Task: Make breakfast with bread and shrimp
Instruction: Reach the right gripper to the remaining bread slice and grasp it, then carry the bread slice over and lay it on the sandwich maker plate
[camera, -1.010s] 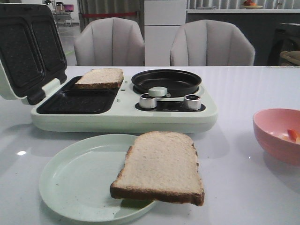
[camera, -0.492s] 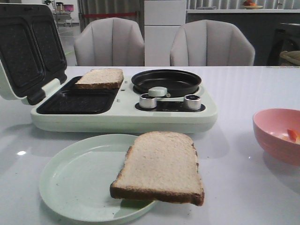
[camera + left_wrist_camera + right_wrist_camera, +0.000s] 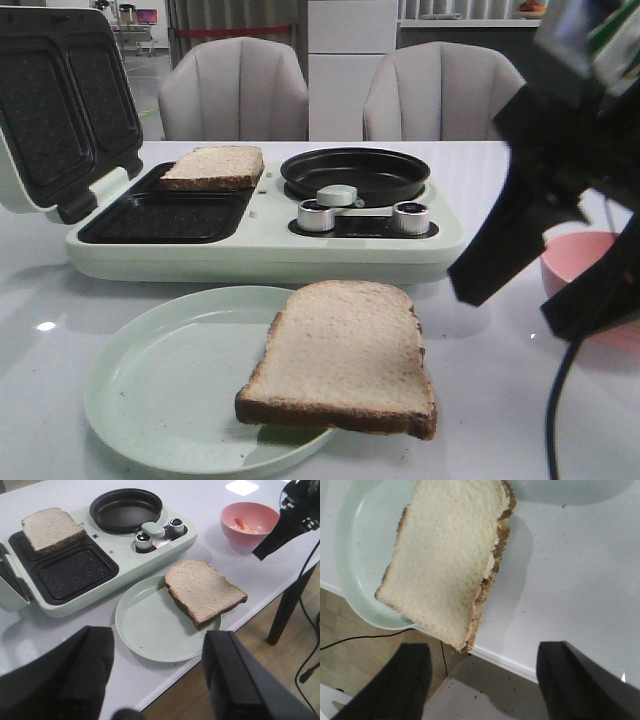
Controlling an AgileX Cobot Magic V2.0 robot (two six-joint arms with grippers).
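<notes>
We stand at a glossy white worktop (image 3: 520, 400) with two pale upholstered chairs (image 3: 235, 90) pushed up to its far edge; beyond them lies a dim room with a white cabinet (image 3: 352, 60). Wooden flooring (image 3: 280, 665) shows past the near edge.

On the left half sits a mint-green breakfast maker (image 3: 260, 240), its lid (image 3: 60, 110) tilted open to the left. One slice of bread (image 3: 213, 167) lies in the far grill tray; the near tray (image 3: 165, 217) is dark and bare. To the right of the trays is a round black pan (image 3: 355, 173), with two knobs (image 3: 410, 217) in front of it.

Near us, a pale green plate (image 3: 150, 390) carries the second bread slice (image 3: 345, 355), which overhangs the plate's right rim.

At the right, a pink bowl (image 3: 250, 522) holds the shrimp (image 3: 241, 524), an orange-red piece against its far side.

Our right tool (image 3: 540, 280) hangs dark in front of that bowl, and its fingers (image 3: 412, 680) stand wide apart. Our left tool (image 3: 160, 675) hovers over the near edge, also spread apart.
</notes>
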